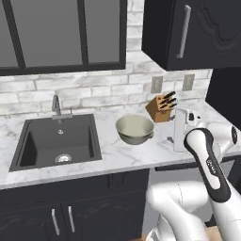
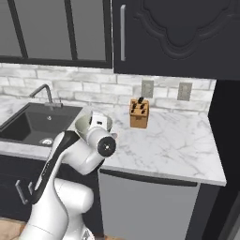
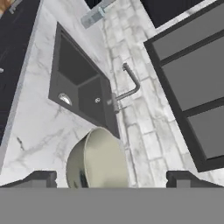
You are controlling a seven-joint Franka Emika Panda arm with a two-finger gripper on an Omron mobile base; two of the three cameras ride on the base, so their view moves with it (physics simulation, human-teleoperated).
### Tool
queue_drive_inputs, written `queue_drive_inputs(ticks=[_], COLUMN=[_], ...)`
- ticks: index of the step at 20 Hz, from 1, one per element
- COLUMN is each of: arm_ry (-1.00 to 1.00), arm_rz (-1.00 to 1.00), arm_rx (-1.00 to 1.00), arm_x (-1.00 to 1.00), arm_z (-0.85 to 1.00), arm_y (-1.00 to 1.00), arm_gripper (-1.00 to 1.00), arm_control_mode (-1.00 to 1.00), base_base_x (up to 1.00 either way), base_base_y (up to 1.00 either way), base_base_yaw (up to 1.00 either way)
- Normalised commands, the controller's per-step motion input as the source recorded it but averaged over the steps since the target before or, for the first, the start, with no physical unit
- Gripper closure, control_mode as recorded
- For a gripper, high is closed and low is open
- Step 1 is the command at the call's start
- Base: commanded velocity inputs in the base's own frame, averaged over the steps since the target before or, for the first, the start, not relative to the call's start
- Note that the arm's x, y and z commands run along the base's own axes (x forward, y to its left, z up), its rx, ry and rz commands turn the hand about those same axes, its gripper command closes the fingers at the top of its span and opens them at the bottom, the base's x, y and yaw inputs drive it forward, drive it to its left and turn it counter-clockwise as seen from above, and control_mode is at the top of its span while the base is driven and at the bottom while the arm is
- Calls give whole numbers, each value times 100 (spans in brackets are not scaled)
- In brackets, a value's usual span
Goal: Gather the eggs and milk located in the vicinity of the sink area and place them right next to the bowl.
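Marble counter holds sink beside bowl; pincer fingers spread apart, no legible writing.

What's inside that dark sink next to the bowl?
The sink holds just a round metal drain on its dark floor, with a small fitting on its back wall. Its near wall hides the front strip of the floor, so anything lying there stays unseen.

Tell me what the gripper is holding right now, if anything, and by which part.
Nothing. The gripper is open, with no object between its fingertips; past them lie the bowl and the sink.
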Motion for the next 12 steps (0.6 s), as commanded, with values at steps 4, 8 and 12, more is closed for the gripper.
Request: queue_drive_inputs(ticks=[4,8,12], arm_ry=[0,0,0], arm_rz=[0,0,0], arm_rx=[0,0,0], arm_x=[0,0,0], arm_z=[0,0,0], arm_y=[0,0,0], arm_gripper=[-100,-100,-100], arm_control_mode=[100,100,100], base_base_x=[-91,-35,-4], base_base_y=[-11,22,77], base_base_yaw=[0,0,0])
